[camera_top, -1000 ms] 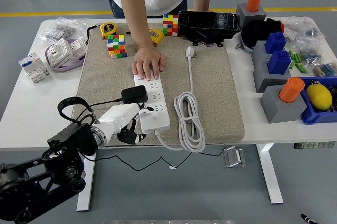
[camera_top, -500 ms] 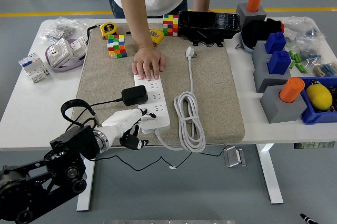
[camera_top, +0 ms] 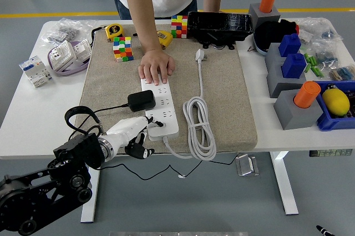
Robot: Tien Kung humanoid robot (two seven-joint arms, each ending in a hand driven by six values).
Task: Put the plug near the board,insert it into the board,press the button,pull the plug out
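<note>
A white power strip (camera_top: pixel 161 108) lies on the beige mat (camera_top: pixel 222 97). A black plug (camera_top: pixel 141 100) with a black cord sits at the strip's left side, on its sockets. My left hand (camera_top: pixel 138 136) is at the strip's near left corner, just below the plug and apart from it. One fingertip (camera_top: pixel 150 126) reaches onto the strip's near end and the other fingers curl under, holding nothing. A person's hand (camera_top: pixel 156 65) presses flat on the strip's far end. The strip's white cable (camera_top: pixel 198 125) lies coiled on the right. My right arm is out of view.
Colour cubes (camera_top: pixel 123 48) and tape measures (camera_top: pixel 113 30) lie at the mat's far edge, with a black box (camera_top: pixel 219 25) beside them. Grey blocks with orange and blue pegs (camera_top: pixel 297 105) stand on the right. White switch parts (camera_top: pixel 66 53) lie on the left.
My left hand has sunk a little, staying at the strip's near end. The person's hand and the plug have stayed put.
</note>
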